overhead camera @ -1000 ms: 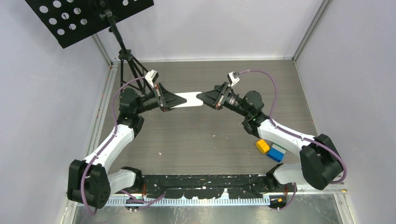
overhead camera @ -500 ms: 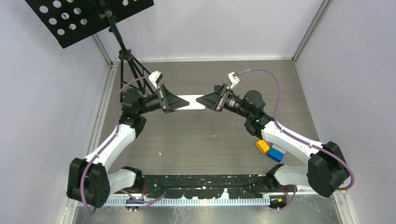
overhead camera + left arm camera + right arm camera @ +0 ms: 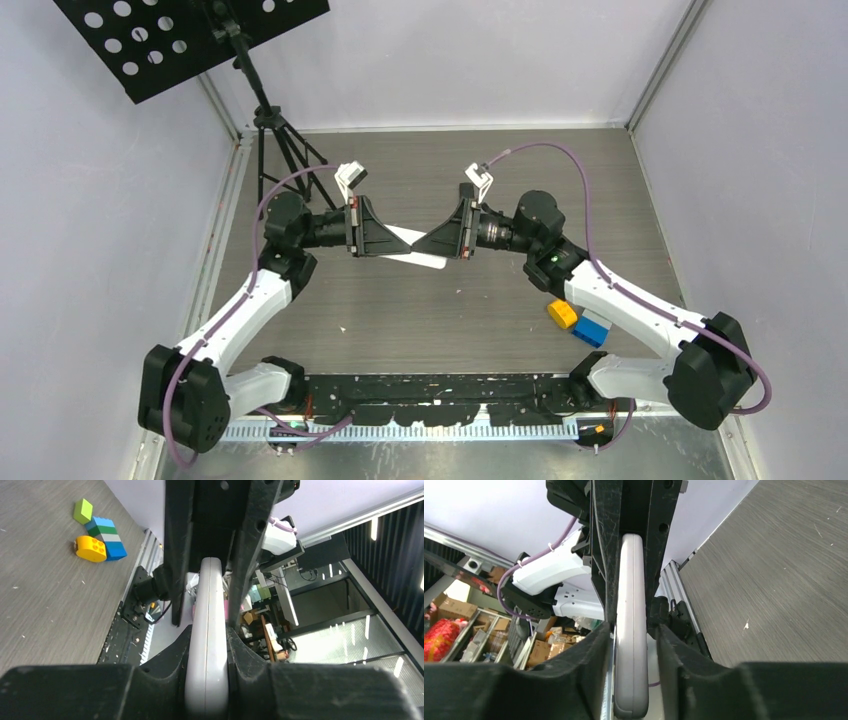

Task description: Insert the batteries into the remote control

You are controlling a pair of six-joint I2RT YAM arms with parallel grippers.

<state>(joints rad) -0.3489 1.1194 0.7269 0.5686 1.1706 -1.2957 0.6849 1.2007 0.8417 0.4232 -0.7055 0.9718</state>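
Observation:
The white remote control (image 3: pixel 428 262) hangs in the air above the middle of the table, between my two grippers, turned edge-on to both wrist cameras. My left gripper (image 3: pixel 400 244) is shut on its left end; in the left wrist view both pads press the remote control's (image 3: pixel 207 605) flat sides at the left gripper (image 3: pixel 207 635). My right gripper (image 3: pixel 422 245) stands around the other end. In the right wrist view the remote control (image 3: pixel 631 580) sits between the jaws of the right gripper (image 3: pixel 633 630) with a gap on each side. The batteries are out of view.
Coloured toy blocks lie at the right front: a yellow block (image 3: pixel 562 313) and a blue block (image 3: pixel 592 327), with a green block (image 3: pixel 83 511) showing in the left wrist view. A black music stand (image 3: pixel 190 40) on a tripod (image 3: pixel 275 140) stands at the back left.
Both wrists rolled and moved nearer the camera, bringing the remote control with them, now tilted. The right jaws widened off the remote control. The left grip stayed the same.

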